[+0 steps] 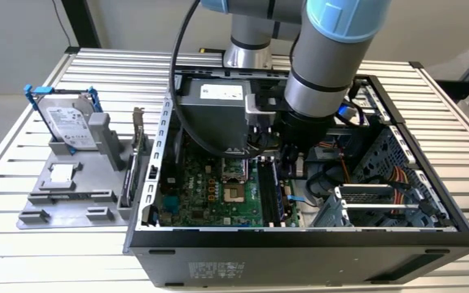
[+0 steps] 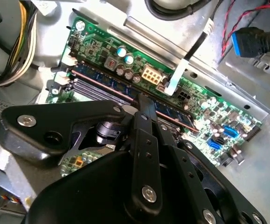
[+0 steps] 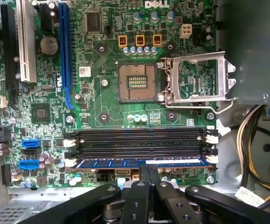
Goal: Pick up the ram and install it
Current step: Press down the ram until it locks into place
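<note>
Ram [image 3: 139, 163] sits in the slot of the motherboard [image 3: 111, 100] nearest your claw [image 3: 149, 173] — a blue-green stick lying flat along that slot, its top edge showing from one white end latch [image 3: 70, 163] to the other [image 3: 211, 159]. Its long axis runs crosswise to the claw's reach, parallel to the three empty black slots [image 3: 139, 140] that lie just beyond it, towards the CPU socket [image 3: 135, 83].

Your claw hangs directly over the stick at about its middle. In both wrist views the two fingers come together at the stick's top edge with no visible gap between them, so read the claw as closed, its tips touching or just above the ram — you cannot tell from these pictures whether it pinches the edge or only presses on it. In the second wrist view the fingertips [image 2: 145, 103] meet the same blue stick [image 2: 125, 87] at mid-length.

Whether the stick is fully seated is hard to judge: both latches look close to upright against its ends, which suggests it is at least well down in the slot. In the exterior view the arm [image 1: 320, 79] reaches straight down into the open computer case [image 1: 300, 239] on the bench [image 1: 22, 250].
</note>
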Controlling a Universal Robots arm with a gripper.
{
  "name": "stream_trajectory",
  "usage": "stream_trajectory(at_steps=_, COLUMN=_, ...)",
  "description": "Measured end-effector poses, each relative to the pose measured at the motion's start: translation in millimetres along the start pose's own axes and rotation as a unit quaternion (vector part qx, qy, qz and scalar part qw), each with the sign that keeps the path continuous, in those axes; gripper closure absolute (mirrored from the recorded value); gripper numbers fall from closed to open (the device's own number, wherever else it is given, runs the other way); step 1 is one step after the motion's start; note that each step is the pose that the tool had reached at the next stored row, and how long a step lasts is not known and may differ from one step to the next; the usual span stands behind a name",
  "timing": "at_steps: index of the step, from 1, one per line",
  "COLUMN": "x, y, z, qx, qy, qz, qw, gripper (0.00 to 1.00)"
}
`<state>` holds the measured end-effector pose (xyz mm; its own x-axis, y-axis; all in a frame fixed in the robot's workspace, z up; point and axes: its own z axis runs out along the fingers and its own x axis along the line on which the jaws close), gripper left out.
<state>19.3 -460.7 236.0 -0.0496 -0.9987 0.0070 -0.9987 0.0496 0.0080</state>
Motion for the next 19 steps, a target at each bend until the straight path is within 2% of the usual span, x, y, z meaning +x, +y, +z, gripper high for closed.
stream_trajectory(at_steps=1, x=0.0, y=0.0, z=0.6, qx=-0.0002, qy=-0.0052, qz=-0.002, qw=1.0000, gripper=1.00)
stream_trajectory(at_steps=2, x=0.0, y=0.0, z=1.0, qx=-0.0004, qy=-0.0084, qz=-0.003, qw=1.0000, gripper=1.00)
stream_trajectory(at_steps=3, x=0.0, y=0.0, z=1.1, qx=-0.0004, qy=-0.0091, qz=-0.003, qw=1.0000, gripper=1.00)
stream_trajectory(at_steps=7, x=0.6, y=-0.1, z=1.1, qx=-0.0004, qy=-0.0091, qz=-0.003, qw=1.0000, gripper=1.00)
stream_trajectory(at_steps=12, x=5.9, y=-0.3, z=1.2, qx=-0.0004, qy=-0.0093, qz=-0.004, qw=0.9999, gripper=1.00)
stream_trajectory(at_steps=19, x=5.9, y=-0.1, z=4.9, qx=-0.0004, qy=-0.0093, qz=-0.004, qw=0.9999, gripper=1.00)
